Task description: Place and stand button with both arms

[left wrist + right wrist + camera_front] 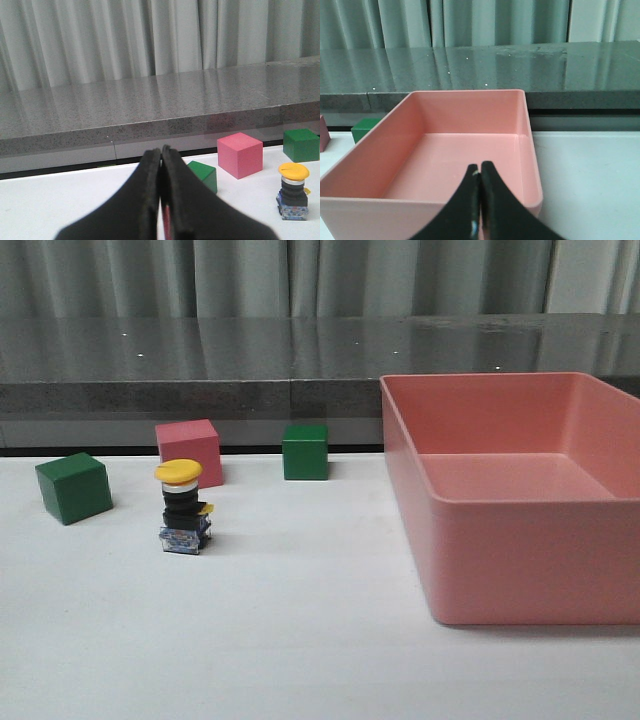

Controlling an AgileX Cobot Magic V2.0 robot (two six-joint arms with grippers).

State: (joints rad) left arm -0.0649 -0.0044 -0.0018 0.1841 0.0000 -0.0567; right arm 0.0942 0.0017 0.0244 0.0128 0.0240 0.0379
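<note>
Low front camera faces forward; wrist cameras share its pink bin [520, 540] and cubes.

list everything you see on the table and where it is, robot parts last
button: 1, yellow cap, black body, bluish base; standing upright, left of centre
green cubes: 2; one far left, one at the back near the middle
pink cube: 1; just behind the button
bin: 1, pink, nothing seen inside; right side
table: 1, white
left gripper: 1, black, shut, holding nothing
right gripper: 1, black, shut, before the bin
</note>
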